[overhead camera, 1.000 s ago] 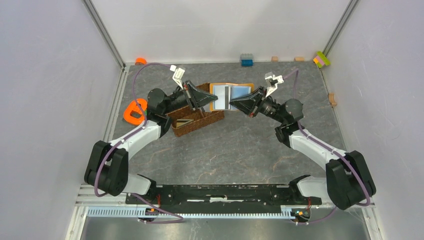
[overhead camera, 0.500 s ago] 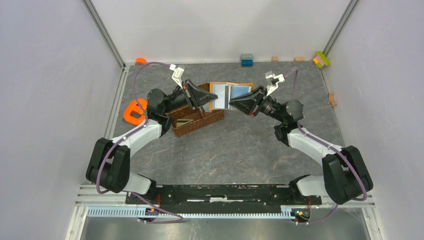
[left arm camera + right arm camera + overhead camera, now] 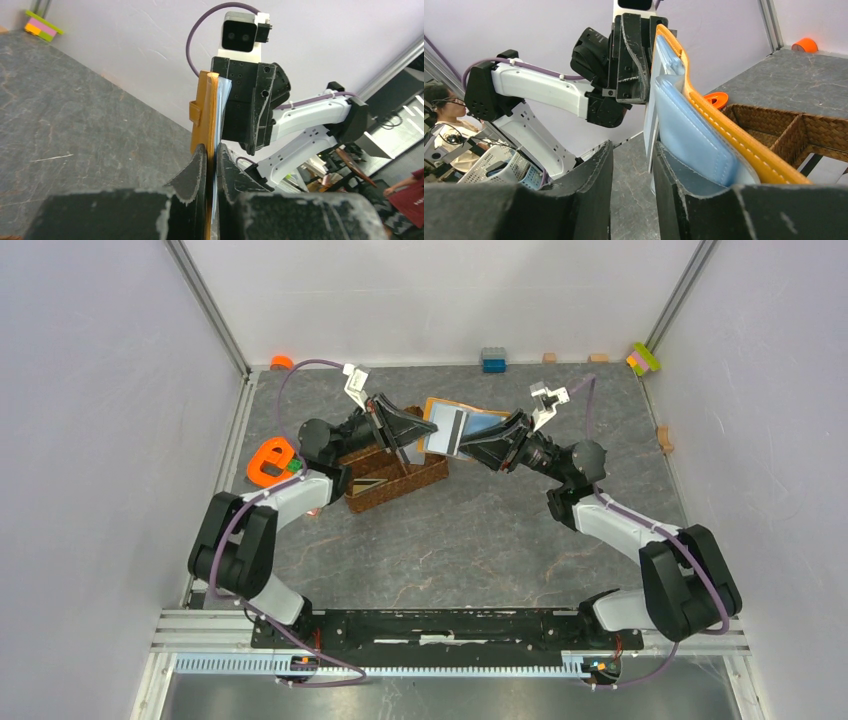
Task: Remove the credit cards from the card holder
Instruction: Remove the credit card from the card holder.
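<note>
Top external: card holder (image 3: 480, 422) up off bench (image 3: 480, 530), tilted, btwn both arms, just beside woven tray (image 3: 395, 482). L pincer (image 3: 211, 149) clenched on holder's orange edge. R pincer (image 3: 633, 146) released: jaws apart, straddling pale credit card (image 3: 650, 115) that sticks out of the blue-grey lining; gap visible on one side of card.

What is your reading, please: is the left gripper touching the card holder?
Touching: left wrist view shows the left gripper clamped onto the card holder.
</note>
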